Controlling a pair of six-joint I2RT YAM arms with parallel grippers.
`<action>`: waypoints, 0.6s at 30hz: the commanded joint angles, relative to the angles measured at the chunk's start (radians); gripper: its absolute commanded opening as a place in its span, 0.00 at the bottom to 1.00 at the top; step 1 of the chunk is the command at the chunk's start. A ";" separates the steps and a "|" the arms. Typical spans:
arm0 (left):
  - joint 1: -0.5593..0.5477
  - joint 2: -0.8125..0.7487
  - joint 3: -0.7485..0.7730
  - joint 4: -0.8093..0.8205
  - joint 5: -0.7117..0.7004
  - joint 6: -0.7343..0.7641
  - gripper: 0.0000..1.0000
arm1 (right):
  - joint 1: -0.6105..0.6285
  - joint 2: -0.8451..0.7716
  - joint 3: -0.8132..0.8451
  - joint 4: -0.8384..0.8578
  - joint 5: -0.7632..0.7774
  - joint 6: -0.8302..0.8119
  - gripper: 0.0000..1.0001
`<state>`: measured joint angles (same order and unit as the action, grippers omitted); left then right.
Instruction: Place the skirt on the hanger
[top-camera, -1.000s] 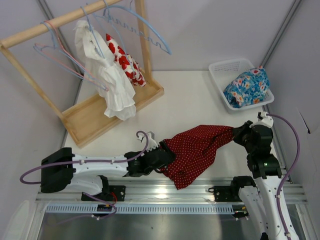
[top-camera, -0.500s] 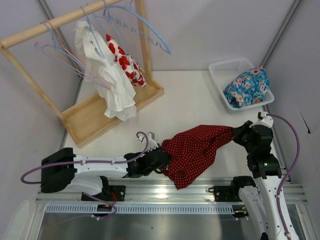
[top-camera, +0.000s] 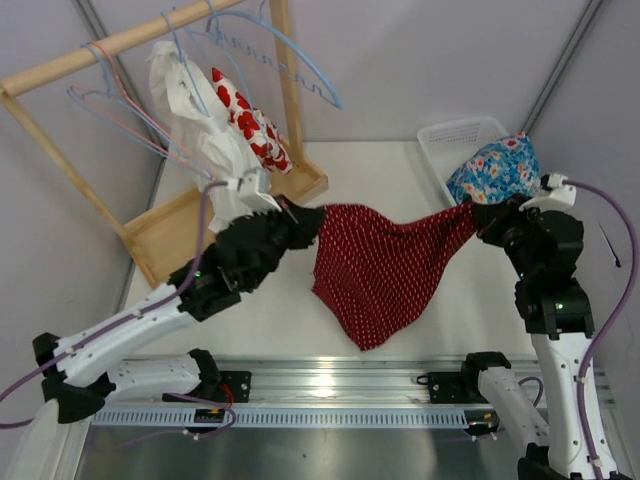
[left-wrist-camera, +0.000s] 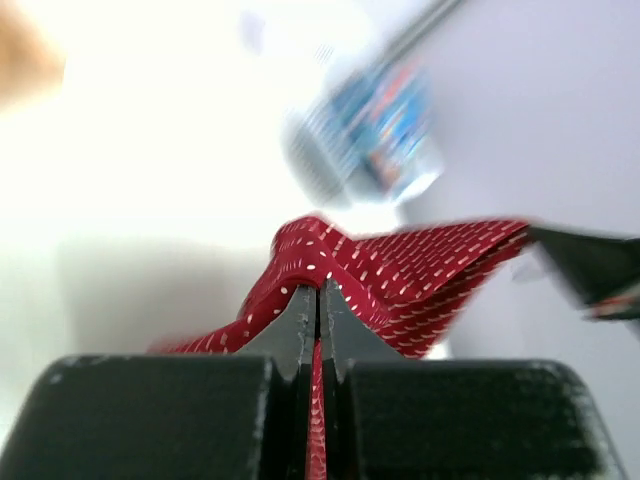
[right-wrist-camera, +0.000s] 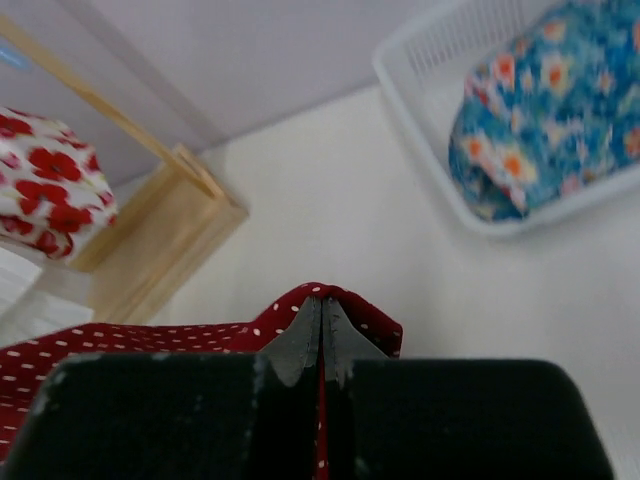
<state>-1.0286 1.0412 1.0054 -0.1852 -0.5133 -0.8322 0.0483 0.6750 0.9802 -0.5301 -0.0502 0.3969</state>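
The skirt (top-camera: 375, 272) is suspended above the counter (top-camera: 380, 180), stretched between the two arms with its upper edge nearly taut and the lower body hanging in a loose point toward the near edge. The left claw (top-camera: 297, 218) is clamped on the skirt's left corner; the left wrist view shows its jaws pressed together with dotted fabric (left-wrist-camera: 400, 275) pinched between them. The right claw (top-camera: 478, 222) is likewise clamped on the right corner, jaws together on a fold of the fabric (right-wrist-camera: 330, 300). The step in hand is judged to be the lift-and-spread stage: the garment is off the surface and held open, but it is not yet on any hanger. The hanger (top-camera: 195, 62) hangs on the wooden rack (top-camera: 135, 35) at the far left, among several others (pink ones and a larger blue one with a wavy bar), well apart from the skirt. The next move calls for carrying the spread skirt toward the rack while keeping both grips, then feeding the waist edge over the thin frame; the white garment (top-camera: 225, 170) hanging close by may obstruct the approach.
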 joint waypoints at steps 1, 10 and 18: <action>0.033 -0.044 0.189 -0.045 0.024 0.321 0.00 | -0.005 0.041 0.167 0.090 -0.011 -0.079 0.00; 0.174 -0.065 0.366 -0.131 0.015 0.400 0.00 | -0.018 0.141 0.425 0.093 0.090 -0.079 0.00; 0.268 -0.107 0.262 -0.077 0.179 0.392 0.00 | -0.028 0.218 0.489 0.041 -0.055 -0.086 0.00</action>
<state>-0.7799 0.9443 1.2682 -0.2996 -0.3897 -0.4843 0.0353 0.8574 1.4265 -0.4755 -0.0608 0.3233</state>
